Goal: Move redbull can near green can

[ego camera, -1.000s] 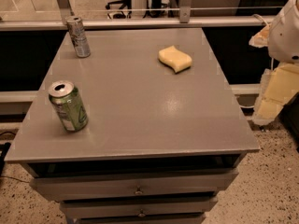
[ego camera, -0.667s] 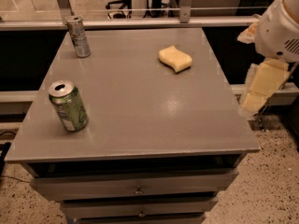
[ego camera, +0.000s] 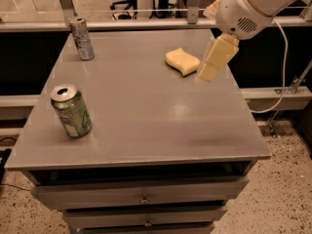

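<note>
The redbull can (ego camera: 82,38), slim and silver with blue patches, stands upright at the far left corner of the grey table (ego camera: 161,130). The green can (ego camera: 71,111), wider with a silver top, stands near the table's front left edge, well apart from the redbull can. My gripper (ego camera: 215,61) hangs from the white arm (ego camera: 248,6) over the table's far right side, just right of a yellow sponge and far from both cans. It holds nothing that I can see.
A yellow sponge (ego camera: 182,61) lies on the far right part of the table. The table has drawers (ego camera: 144,199) below its front edge. A rail (ego camera: 146,24) runs behind the table. A cable (ego camera: 282,77) hangs at the right.
The arm has swung left, from beyond the table's right edge to over its far right side beside the sponge. The cans and sponge have not moved.
</note>
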Motion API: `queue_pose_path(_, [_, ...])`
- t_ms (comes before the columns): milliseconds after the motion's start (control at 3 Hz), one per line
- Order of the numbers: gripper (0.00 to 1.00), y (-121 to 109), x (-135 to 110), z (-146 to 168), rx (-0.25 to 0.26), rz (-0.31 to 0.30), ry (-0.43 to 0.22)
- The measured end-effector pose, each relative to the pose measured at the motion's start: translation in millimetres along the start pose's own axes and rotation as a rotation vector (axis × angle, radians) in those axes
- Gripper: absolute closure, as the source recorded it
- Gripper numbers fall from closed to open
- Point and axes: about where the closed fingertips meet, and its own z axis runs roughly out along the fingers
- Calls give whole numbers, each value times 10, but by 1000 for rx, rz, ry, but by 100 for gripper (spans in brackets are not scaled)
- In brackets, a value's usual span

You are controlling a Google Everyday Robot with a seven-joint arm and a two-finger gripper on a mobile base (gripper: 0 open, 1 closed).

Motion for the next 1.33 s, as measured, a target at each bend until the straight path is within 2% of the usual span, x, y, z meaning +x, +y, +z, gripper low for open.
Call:
queue_pose_path(333, [0,0,0,0,0,0,0])
queue_pose_path(667, [0,-166,-148,194,25,21,-65])
queue_pose_path(1000, [0,-681,-783,885,34,116,-301])
queue_pose_path(1333, [0,-859,-1199,1282,2,173,-421])
